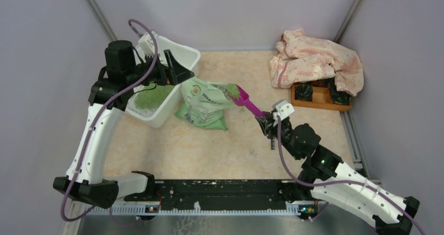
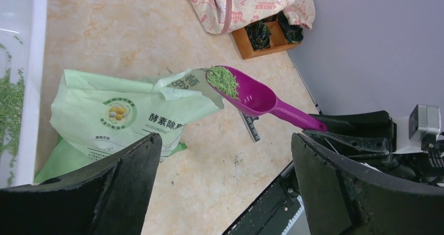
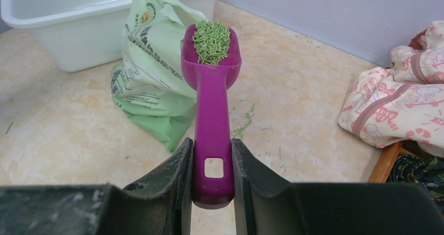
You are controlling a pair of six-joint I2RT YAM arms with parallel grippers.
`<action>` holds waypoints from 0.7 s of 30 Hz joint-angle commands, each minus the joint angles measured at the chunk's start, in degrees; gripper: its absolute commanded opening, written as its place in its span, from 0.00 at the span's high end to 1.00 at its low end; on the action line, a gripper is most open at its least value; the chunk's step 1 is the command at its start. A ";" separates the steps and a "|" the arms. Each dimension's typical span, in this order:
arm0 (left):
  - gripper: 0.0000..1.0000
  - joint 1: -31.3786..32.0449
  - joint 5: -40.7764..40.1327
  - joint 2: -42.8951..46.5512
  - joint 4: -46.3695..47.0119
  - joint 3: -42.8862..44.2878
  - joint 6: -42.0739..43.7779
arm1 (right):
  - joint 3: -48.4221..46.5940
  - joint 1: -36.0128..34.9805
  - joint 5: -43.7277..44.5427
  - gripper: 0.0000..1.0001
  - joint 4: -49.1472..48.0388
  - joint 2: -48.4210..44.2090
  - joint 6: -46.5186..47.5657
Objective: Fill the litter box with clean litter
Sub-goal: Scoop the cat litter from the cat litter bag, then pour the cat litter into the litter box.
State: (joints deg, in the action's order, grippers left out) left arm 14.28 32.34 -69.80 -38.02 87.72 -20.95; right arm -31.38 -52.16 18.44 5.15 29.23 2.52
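The white litter box (image 1: pixel 189 52) stands at the back left, tilted, with a patch of clean litter (image 1: pixel 149 97) inside. My left gripper (image 1: pixel 178 67) hovers open by its right rim, and in the left wrist view this gripper (image 2: pixel 225 141) holds nothing between its fingers. My right gripper (image 3: pixel 212 141) is shut on the handle of a purple scoop (image 3: pixel 212 101), whose bowl holds green litter (image 3: pixel 212 40). The scoop (image 1: pixel 246 101) is level beside the mouth of the light green litter bag (image 1: pixel 205 105), right of the box (image 3: pixel 78 31).
An orange wooden compartment tray (image 1: pixel 317 96) sits at the back right, partly under a pink-and-cream cloth (image 1: pixel 314 59). Stray green granules (image 3: pixel 243 125) lie on the table by the bag (image 3: pixel 152 83). Grey walls close in the left, back and right sides.
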 commanded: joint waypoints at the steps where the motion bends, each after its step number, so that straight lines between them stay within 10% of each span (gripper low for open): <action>1: 0.01 -1.42 -1.23 -1.60 0.88 3.23 0.00 | -1.30 -0.88 1.33 1.00 -4.60 -1.27 1.18; 21: 0.01 -20.85 -1.76 4.59 6.19 -11.63 -2.96 | -10.73 -0.94 -1.10 1.00 -6.59 7.71 5.39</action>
State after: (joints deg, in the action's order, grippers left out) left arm -5.87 30.87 -67.83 -34.68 77.80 -23.75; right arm -37.34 -52.49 18.65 5.17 35.88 6.52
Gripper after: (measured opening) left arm 0.987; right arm 0.269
